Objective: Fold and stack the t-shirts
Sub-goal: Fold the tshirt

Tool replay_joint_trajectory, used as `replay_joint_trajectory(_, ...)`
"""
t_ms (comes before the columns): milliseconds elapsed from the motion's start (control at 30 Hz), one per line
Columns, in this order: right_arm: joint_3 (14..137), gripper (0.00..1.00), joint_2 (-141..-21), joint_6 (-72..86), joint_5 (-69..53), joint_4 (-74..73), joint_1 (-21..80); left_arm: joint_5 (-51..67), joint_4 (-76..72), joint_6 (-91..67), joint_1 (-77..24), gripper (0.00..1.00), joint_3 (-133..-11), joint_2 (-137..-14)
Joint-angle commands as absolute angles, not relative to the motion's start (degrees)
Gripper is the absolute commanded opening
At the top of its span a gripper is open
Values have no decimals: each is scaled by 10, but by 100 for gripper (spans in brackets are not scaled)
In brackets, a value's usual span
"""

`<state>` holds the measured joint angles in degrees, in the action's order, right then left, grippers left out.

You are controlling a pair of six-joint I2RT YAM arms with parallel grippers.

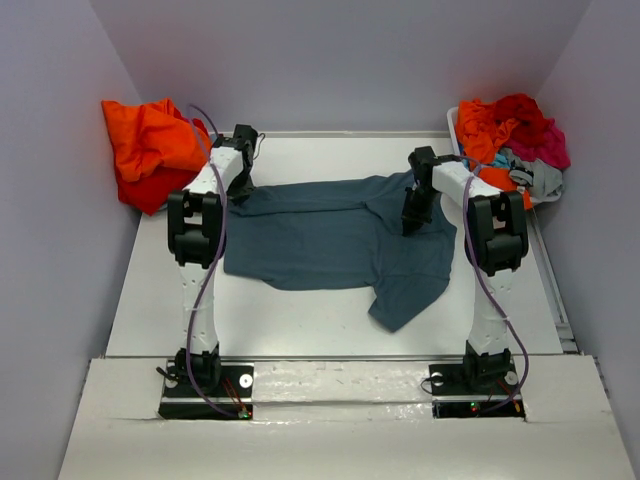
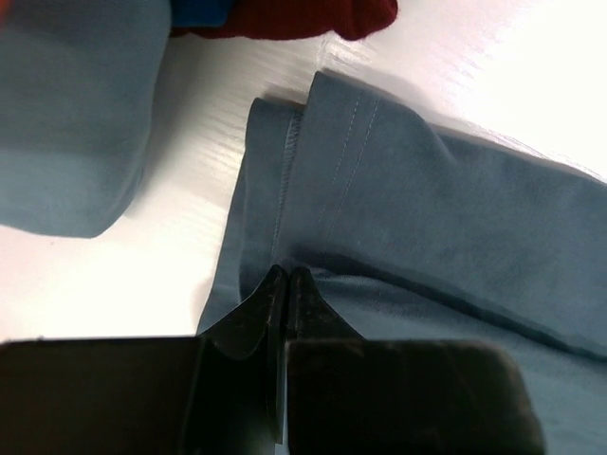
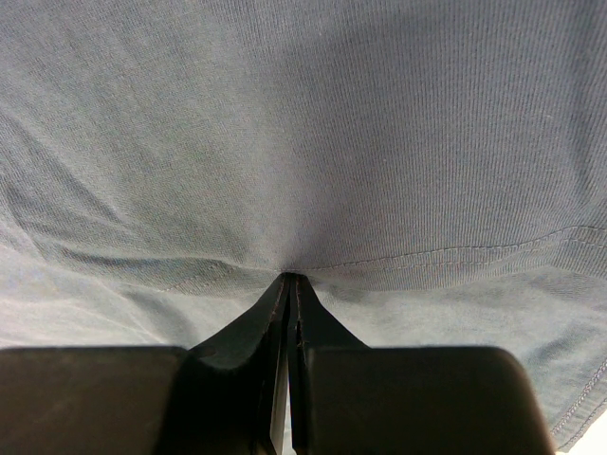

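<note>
One slate-blue shirt [image 1: 330, 240] lies spread across the middle of the bench [image 1: 300, 330] between the two arms, with a loose flap trailing toward the near right. Both end effectors are closed on the cloth. The left end effector [image 2: 287, 275] has its fingers pressed together on the cloth beside a stitched hem at the far left corner. The right end effector [image 3: 290, 278] pinches a small gather just above a hem line on the right side, well in from the far edge.

The step in hand looks like a fold of the far edge toward the near one. To do it well, the two grips should rise together and level, only high enough for the cloth to clear itself. The span between them should be kept lightly taut so the middle does not sag or crease. The skewed near-right flap will likely spoil a square fold unless the right side is drawn out first.

Crumpled orange and red shirts [image 1: 150, 150] sit at the far left. A basket [image 1: 451, 120] of mixed shirts [image 1: 510, 130] stands at the far right, close to the right arm, so a wide swing could snag it.
</note>
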<state>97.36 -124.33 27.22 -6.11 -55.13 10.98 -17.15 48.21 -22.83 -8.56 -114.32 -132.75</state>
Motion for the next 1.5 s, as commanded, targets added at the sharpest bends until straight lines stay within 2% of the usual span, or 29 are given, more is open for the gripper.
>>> replay_joint_trajectory(0,977,8,-1262,271,-67,-539,115,-172,509,-230,-90,6,-1151,-1254)
replay_joint_trajectory(300,986,8,-1267,271,-69,-541,115,-148,512,-231,-107,6,-1124,-1211)
replay_joint_trajectory(933,989,8,-1265,269,-70,-548,115,-104,461,-250,-129,6,-930,-1123)
replay_joint_trajectory(1167,987,8,-1261,267,-70,-548,115,-109,450,-258,-129,7,-932,-1128)
replay_joint_trajectory(1467,976,8,-1254,265,-69,-546,115,-121,462,-262,-117,6,-998,-1170)
